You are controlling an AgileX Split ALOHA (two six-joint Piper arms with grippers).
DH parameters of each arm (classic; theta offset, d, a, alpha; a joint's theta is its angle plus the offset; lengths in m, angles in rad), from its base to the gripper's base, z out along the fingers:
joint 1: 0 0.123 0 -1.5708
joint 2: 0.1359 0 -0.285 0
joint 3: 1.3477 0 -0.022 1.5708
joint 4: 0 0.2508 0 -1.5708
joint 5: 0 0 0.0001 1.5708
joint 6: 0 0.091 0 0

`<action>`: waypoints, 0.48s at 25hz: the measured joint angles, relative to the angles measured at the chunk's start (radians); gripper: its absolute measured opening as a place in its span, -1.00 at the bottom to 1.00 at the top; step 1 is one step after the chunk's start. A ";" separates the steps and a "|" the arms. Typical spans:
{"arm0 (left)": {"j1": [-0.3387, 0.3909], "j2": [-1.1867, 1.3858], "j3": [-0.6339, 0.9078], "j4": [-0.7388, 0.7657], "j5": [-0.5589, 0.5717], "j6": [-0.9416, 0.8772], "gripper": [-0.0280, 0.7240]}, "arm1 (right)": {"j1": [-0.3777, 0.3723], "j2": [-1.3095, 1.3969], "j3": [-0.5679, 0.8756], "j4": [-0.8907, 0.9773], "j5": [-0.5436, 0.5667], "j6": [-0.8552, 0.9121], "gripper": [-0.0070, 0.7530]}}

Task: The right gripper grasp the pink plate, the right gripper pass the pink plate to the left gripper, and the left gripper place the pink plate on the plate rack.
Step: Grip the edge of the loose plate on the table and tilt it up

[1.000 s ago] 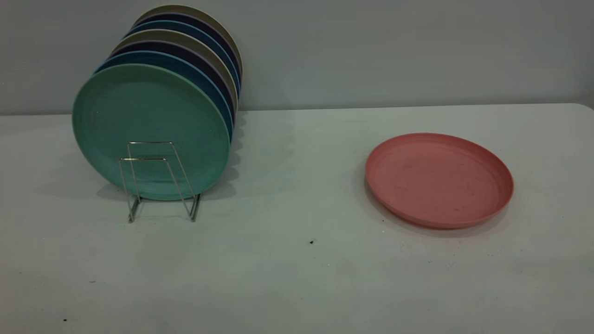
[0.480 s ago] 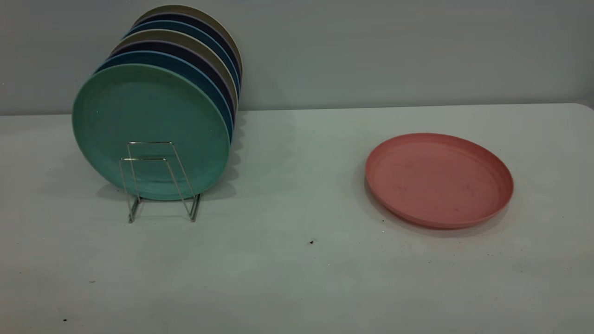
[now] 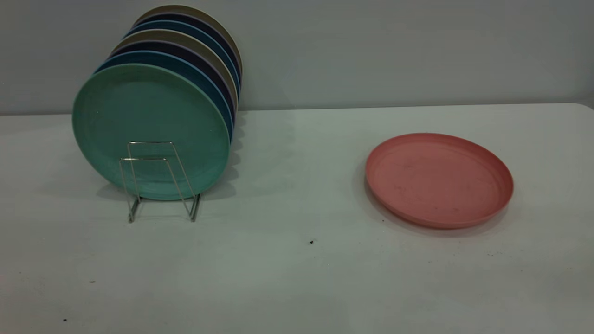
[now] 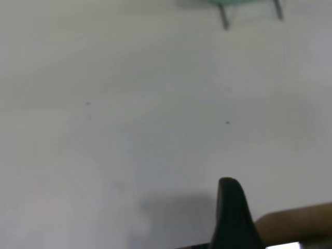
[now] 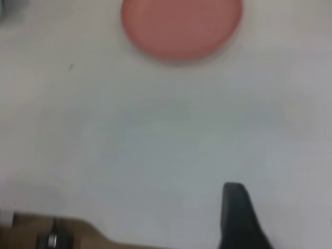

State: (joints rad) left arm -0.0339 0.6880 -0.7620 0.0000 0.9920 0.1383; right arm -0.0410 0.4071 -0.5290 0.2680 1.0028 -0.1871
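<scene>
Table (image 3: 297, 278): pale grey-white, matte, w/ a few dark specks, e.g. one near the middle front (image 3: 311, 241); plain grey wall (image 3: 394, 51) behind, meeting the table's far edge; table's far right corner is rounded.

Pink plate (image 3: 438, 180) lies flat on the table, right-hand side of the exterior view, rim up, well apart from the plate rack (image 3: 158, 181); nothing touches it; the right wrist view shows it (image 5: 181, 28) too, cut off by the frame edge.

Rack stands on the left side; two wire loops at its front are free; behind them a teal-green plate (image 3: 151, 130) stands on edge, then a row of further upright plates (image 3: 195, 51) in blue, dark and beige; each mostly hidden by the one in front, so only rims show; rack's rear part is hidden behind the plates.

No arm appears in the exterior view. Left gripper (image 4: 233, 218): only one black finger shows in its own wrist view, over bare table, rack feet (image 4: 224, 21) far off at the frame edge; can't tell how far open it is, nothing seen in its grasp. Right gripper (image 5: 238, 218): likewise one black finger, over bare table well short of the pink plate; opening can't be told, nothing seen held. A tan strip (image 5: 78, 233) shows at the edge of the right wrist view; hard to make out.
</scene>
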 joint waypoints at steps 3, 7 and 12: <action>0.000 0.188 -0.070 -0.065 -0.029 0.074 0.44 | 0.000 0.146 -0.018 0.061 -0.058 -0.077 0.34; 0.000 0.370 -0.142 -0.147 -0.085 0.137 0.45 | 0.000 0.321 -0.062 0.200 -0.115 -0.189 0.36; 0.000 0.544 -0.186 -0.291 -0.212 0.240 0.45 | 0.000 0.543 -0.070 0.360 -0.283 -0.345 0.36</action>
State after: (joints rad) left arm -0.0339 1.2318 -0.9485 -0.2910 0.7803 0.3786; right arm -0.0410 0.9503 -0.5993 0.6280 0.7202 -0.5326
